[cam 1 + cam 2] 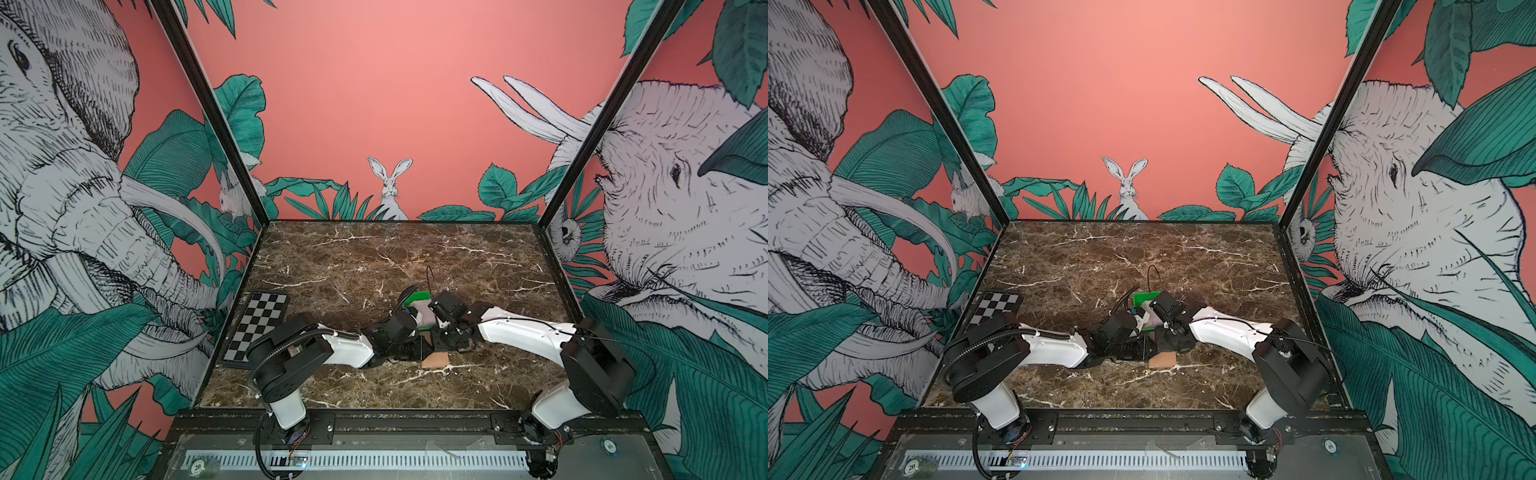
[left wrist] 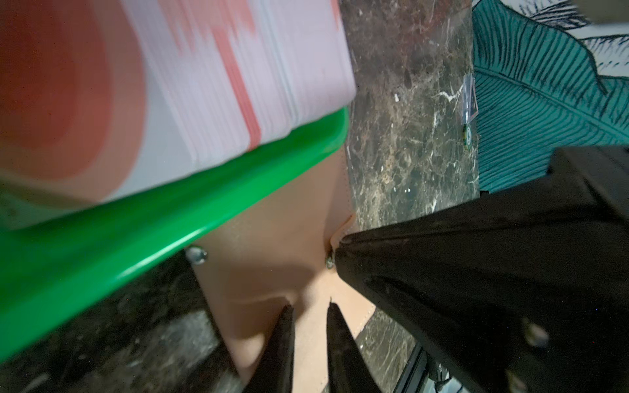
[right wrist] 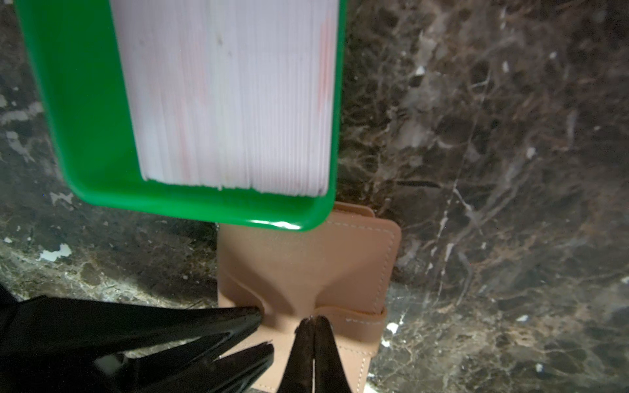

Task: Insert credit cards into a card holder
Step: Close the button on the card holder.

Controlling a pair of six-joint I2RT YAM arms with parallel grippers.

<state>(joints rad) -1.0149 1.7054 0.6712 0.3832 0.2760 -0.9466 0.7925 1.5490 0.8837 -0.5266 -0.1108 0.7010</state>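
Left end effector (image 2: pixel 309 308), narrowly parted, pinches the card holder (image 3: pixel 306 265). We see right end effector (image 3: pixel 311 320) clamped shut on it.

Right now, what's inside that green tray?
A thick stack of white cards, a few reddish-edged, fills most of the green tray. The end card shows a red-orange circle. Other faces and the tray floor beneath are covered.

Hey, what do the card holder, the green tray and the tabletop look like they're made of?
The card holder: matte tan leather or faux leather, judging by stitched edges and soft creases. The green tray: glossy moulded plastic, with bright highlights on its rounded rim. The tabletop: dark brown marble look with white veins; real stone or printed laminate, can't tell.
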